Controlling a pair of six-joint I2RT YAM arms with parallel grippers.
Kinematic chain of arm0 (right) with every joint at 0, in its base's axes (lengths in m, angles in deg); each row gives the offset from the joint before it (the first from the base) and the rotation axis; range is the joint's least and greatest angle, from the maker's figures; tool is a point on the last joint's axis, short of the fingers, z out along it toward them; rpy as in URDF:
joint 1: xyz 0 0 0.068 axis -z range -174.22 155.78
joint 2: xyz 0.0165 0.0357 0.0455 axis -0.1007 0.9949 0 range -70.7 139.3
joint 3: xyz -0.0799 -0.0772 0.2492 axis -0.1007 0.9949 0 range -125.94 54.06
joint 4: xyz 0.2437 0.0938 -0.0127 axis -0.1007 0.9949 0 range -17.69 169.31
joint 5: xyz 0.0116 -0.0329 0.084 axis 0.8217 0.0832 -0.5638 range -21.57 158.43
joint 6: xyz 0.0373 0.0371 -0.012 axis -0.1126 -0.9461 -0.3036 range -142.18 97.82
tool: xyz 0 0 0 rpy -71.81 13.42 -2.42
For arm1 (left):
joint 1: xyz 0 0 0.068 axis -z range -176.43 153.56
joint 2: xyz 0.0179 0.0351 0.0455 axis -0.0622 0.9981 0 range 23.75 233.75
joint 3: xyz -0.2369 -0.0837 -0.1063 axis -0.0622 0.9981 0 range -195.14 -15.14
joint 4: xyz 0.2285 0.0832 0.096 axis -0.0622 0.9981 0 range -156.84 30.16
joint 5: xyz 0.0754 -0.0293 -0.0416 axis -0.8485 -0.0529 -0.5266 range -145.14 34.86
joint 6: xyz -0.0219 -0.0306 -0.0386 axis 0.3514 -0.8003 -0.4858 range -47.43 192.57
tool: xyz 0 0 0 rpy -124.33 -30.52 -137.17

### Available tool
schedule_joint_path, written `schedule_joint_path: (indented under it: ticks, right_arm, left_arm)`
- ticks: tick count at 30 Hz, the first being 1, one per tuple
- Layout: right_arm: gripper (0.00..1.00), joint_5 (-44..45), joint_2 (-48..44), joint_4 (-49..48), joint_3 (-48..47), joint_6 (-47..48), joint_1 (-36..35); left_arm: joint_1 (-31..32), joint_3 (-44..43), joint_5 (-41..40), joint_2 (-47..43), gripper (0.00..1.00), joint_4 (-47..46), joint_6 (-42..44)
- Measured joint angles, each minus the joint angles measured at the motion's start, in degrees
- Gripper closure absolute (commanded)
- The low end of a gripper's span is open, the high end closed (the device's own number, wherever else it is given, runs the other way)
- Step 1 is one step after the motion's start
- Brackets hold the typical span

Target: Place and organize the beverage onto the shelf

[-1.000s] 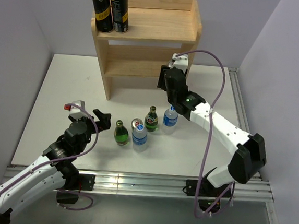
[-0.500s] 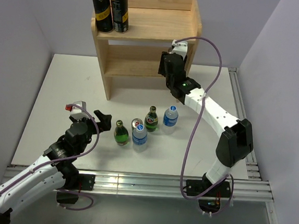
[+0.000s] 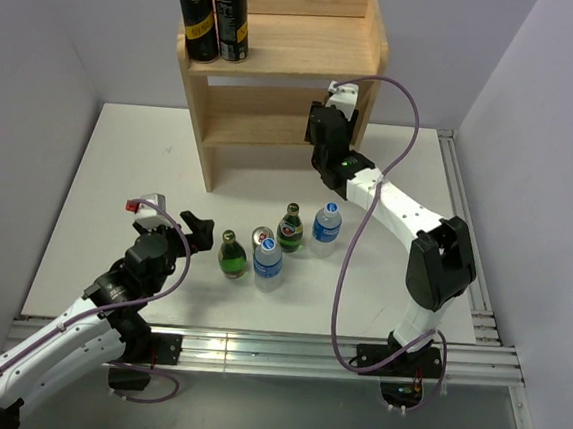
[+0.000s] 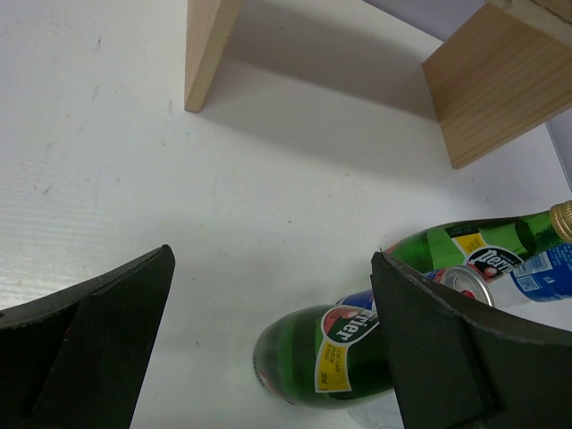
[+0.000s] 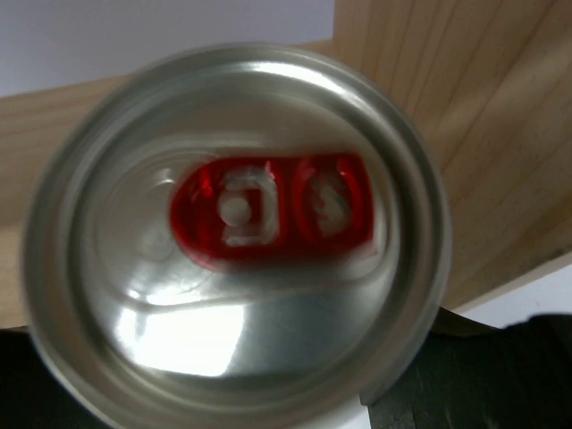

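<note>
Along the far edge, the shelf [image 3: 301, 47] carries two black cans [image 3: 212, 15] at the left end of its top tier. The bottles [image 3: 327, 226] at mid-bench are not yet shelved. Our right gripper [image 3: 324, 129], clamped on a silver-topped can [image 5: 237, 237], has pushed closer to the middle tier's right end than a second ago. Our left gripper [image 4: 273, 344] sits wide open and empty toward the near-left corner, unmoved.

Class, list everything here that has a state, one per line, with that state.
left gripper: open, empty
right gripper: shut on the red-tabbed can
red-tabbed can: held at the shelf
two black cans: upright on top tier
two green bottles: upright on the table
water bottle: upright, capped
blue can: upright
</note>
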Motion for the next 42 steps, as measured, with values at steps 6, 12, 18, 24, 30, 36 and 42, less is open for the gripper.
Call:
schedule_joint_path:
  ticks: [6, 12, 18, 24, 30, 36, 42]
  right_arm:
    - [1.0, 1.42, 0.0, -4.2, 2.75, -0.5, 0.09]
    - [1.0, 3.17, 0.2, -6.32, 3.26, -0.68, 0.04]
    - [1.0, 6.08, 1.86, -9.25, 2.75, -0.55, 0.04]
    - [1.0, 8.44, 5.01, -10.25, -0.37, -0.28, 0.04]
    - [0.14, 9.07, 5.51, -10.14, -1.03, -1.49, -0.04]
    - [0.11, 9.7, 5.57, -9.18, -1.01, -1.97, -0.28]
    - [0.1, 10.23, 5.33, -7.96, -0.37, -2.91, -0.55]
  left_arm:
    - [0.0, 0.0, 0.02, 0.0, 0.01, 0.0, 0.02]
    - [0.0, 0.0, 0.22, 0.0, 0.01, -0.02, 0.02]
    - [0.0, 0.0, 0.26, 0.0, 0.01, -0.02, 0.02]
    - [0.0, 0.0, 0.28, 0.0, 0.01, -0.02, 0.02]
    - [0.0, 0.0, 0.28, -0.04, 0.01, -0.02, 0.02]
    - [0.02, 0.0, 0.31, -0.13, 0.01, -0.02, 0.02]
    - [0.02, 0.0, 0.31, -0.15, 0.01, -0.02, 0.02]
